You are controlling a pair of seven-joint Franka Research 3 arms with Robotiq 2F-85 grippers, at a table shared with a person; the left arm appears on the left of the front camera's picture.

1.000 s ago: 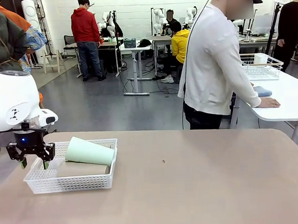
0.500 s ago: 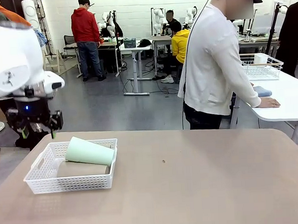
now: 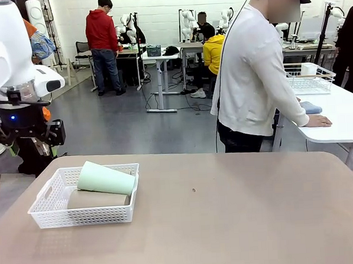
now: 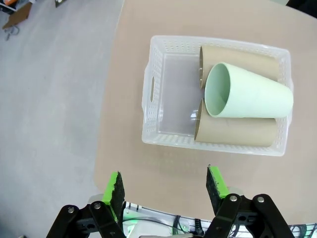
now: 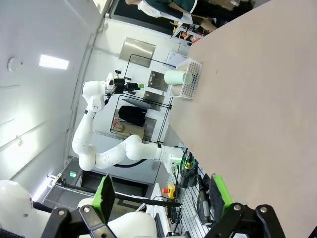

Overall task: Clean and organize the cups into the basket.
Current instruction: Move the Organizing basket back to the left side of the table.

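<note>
Three cups lie on their sides in the basket (image 4: 163, 94), going by the left wrist view: two tan ones and a mint one stacked on top of them. The mint cup (image 4: 247, 94) has its long axis running along the basket's length, open mouth toward the cut-out end handle and narrow base toward the opposite end wall. The nearer tan cup (image 4: 237, 131) lies parallel under it, just inside the wall closest to the left hand (image 4: 163, 186), mouth turned the same way; the farther tan cup (image 4: 242, 57) lies parallel too, against the wall away from that hand. From the front, the mint cup (image 3: 106, 179) sits tilted, wide mouth raised on the left, over a tan cup (image 3: 97, 199), inside the basket (image 3: 80, 215) on the worktop (image 3: 229, 224). The left hand (image 3: 29, 148) hangs above and in front of the basket's left end, apart from it, fingers spread wide with nothing between them. The right hand (image 5: 161, 193) is also spread and empty, the basket (image 5: 190, 79) and mint cup (image 5: 174, 77) far off across the worktop from it.
</note>
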